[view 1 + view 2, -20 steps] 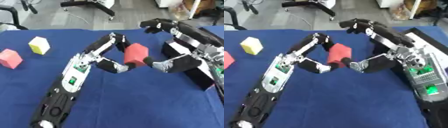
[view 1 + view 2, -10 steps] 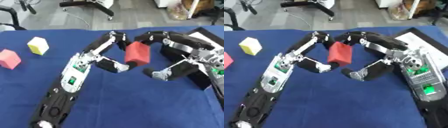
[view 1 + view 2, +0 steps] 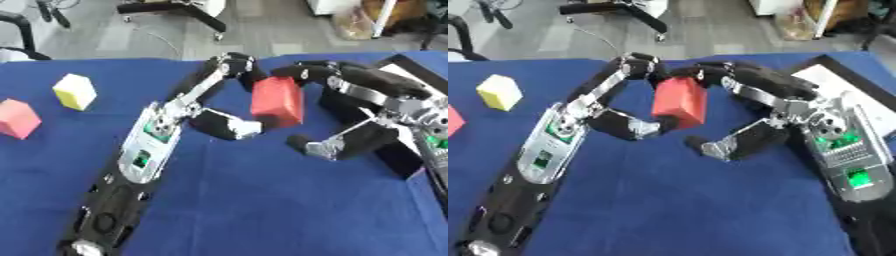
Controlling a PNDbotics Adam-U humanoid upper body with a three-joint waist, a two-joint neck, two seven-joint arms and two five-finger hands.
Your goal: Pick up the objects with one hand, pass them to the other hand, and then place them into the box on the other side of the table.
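- Red block: one, held up between the two hands.
- Yellow block: one, on the blue table.
- Pink block: one, at the table's left edge.
- Blocks in all: three.
- Robot hands: two, the left hand and the right hand.
- Box: one, at the right edge, partly hidden by the right arm.

No legible text or labels
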